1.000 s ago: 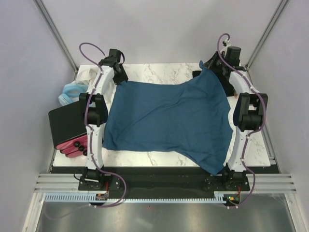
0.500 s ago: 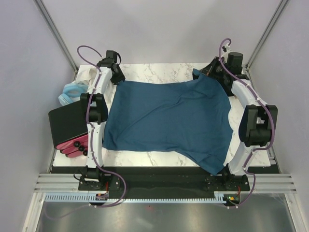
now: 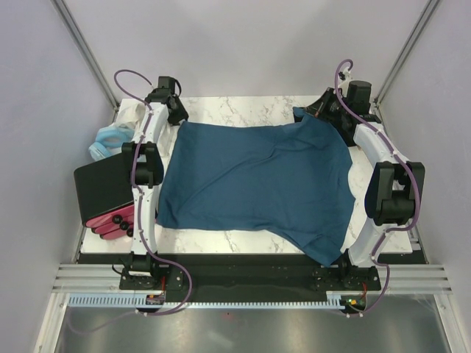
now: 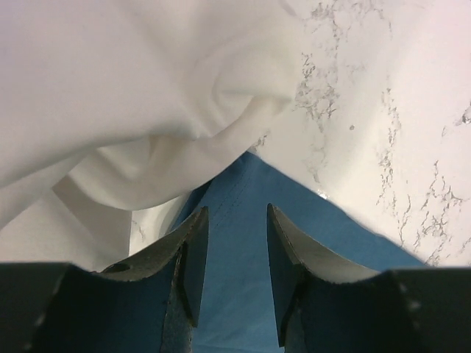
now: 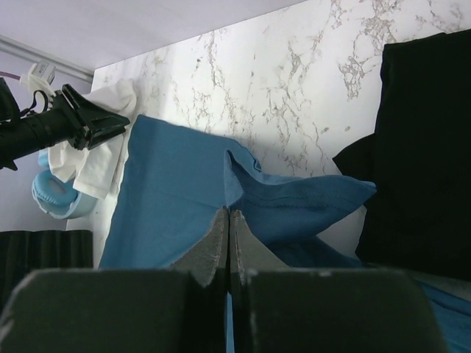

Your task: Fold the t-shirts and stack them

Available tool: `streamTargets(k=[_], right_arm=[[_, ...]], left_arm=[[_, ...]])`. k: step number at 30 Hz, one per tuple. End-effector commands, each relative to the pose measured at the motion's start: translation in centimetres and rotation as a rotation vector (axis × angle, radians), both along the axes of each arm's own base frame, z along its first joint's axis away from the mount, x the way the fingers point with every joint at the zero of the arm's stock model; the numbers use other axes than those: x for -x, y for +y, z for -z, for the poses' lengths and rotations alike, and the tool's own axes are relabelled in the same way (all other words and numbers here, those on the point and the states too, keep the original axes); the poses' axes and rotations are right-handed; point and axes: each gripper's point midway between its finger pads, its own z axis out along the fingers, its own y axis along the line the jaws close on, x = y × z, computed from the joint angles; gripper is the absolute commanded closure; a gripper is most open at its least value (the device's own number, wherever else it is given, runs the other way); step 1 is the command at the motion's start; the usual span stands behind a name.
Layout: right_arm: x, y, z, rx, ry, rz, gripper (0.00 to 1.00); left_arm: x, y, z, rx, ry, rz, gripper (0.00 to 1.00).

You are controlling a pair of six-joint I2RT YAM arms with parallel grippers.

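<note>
The dark teal t-shirt (image 3: 254, 180) lies spread over the marble table (image 3: 243, 107), its near right part hanging past the front edge. My left gripper (image 3: 175, 112) (image 4: 236, 209) stands open at the far left, its jaws apart just over the shirt's far left corner (image 4: 235, 184). My right gripper (image 3: 325, 115) (image 5: 229, 211) is at the far right, shut on a pinch of the teal shirt (image 5: 169, 198), which bunches up at its tips. The black t-shirt (image 5: 419, 147) (image 3: 299, 113) lies crumpled beside it at the back right.
A white cloth (image 3: 132, 112) (image 4: 110, 88) is bunched at the back left, touching the teal corner. A pale blue ring-shaped item (image 3: 109, 140) (image 5: 55, 195) sits beside it. A black box (image 3: 99, 187) with a pink item (image 3: 110, 224) occupies the left edge.
The right arm swung outward and the shirt's far right corner, raised before, is still held up off the table. The left gripper shifted slightly back and left.
</note>
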Motion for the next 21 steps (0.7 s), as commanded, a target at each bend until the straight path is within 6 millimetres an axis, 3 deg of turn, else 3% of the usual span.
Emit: streamTargets(k=[1,14,21], right_arm=[[0.5,0.7,-2.6,-0.012,-0.066,-0.037,1.0],[0.4,0.6,-3.0,-0.006,-0.075,-0.042,1.0],[0.1,0.8,-2.7,-0.016,-0.064,-0.048,1.0]], left_arm=[[-2.0,-1.0,-0.8,0.069,-0.072,-0.007,0.55],[-2.1,-0.7,0.9,0.068,-0.053,-0.018,0.55],[-1.7,-0.3,0.9,0.04,-0.038,-0.014,0.8]])
